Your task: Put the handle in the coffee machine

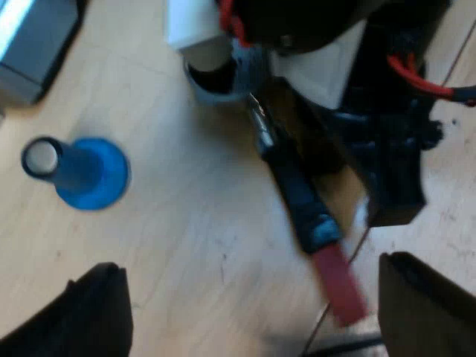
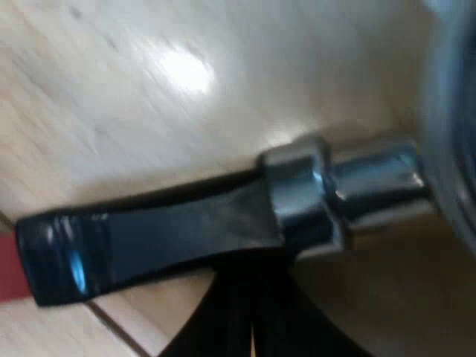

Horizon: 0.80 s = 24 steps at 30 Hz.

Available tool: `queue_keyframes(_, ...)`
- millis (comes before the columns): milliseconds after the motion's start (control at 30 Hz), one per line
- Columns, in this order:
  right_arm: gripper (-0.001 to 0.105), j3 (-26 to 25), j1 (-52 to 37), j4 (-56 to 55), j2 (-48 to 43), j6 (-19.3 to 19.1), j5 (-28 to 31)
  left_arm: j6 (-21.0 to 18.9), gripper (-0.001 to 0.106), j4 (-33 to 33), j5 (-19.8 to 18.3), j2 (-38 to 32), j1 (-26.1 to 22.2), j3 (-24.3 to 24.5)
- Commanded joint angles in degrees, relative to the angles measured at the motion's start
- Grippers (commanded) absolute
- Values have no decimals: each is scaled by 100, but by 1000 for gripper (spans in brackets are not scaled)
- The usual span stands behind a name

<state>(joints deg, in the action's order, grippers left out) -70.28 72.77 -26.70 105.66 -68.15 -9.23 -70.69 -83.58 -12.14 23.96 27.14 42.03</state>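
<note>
Our right gripper (image 2: pixel 251 301), its two black fingers drawn together with only a slit between them, meets the edge of the metal holder with a dark handle ending in red (image 2: pixel 171 238). We cannot tell whether it pinches anything. The holder lies on or just above the pale wooden tabletop (image 1: pixel 193 238). Our left gripper (image 1: pixel 256 312) hangs over the red end, fingers wide apart and empty. A blue flared tamper (image 1: pixel 78 172) stands upright nearby, apart from the holder, with a grey slab-edged object (image 1: pixel 30 44) beyond it that we cannot identify.

We judge the step in hand to be the pick-up. The next move calls for a firm hold on the handle, then a lift toward the machine.

We count one holder, one tamper, one grey object and two grippers.
</note>
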Motion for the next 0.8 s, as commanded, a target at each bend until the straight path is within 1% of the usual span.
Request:
queue_keyframes(33,0,-109,7,310,127,53,98,-98,70,-152,91,-19,-40,31)
queue_keyframes(100,0,-107,7,534,143,200,293,-104,70,-198,91,-19,-50,31)
queue_keyframes(133,0,-107,7,595,142,308,494,-103,70,-215,91,-19,-46,31)
queue_keyframes(200,0,-107,7,595,142,348,648,-103,70,-226,146,-19,-46,31)
queue_keyframes(267,0,-107,7,552,142,362,645,-103,70,-226,192,-19,-46,31)
queue_keyframes(400,0,-107,7,408,89,381,177,-103,70,-226,233,-19,-46,31)
queue_keyframes(433,0,-107,25,362,44,381,145,-103,70,-226,248,-19,-46,31)
queue_keyframes(567,0,-107,79,193,-129,381,204,-103,70,-226,248,-19,-46,31)
queue_keyframes(667,0,-107,123,-129,-352,381,233,-103,70,-226,248,-19,-46,31)
queue_keyframes(800,0,-107,181,-619,-705,381,472,-103,70,-226,248,-19,-46,31)
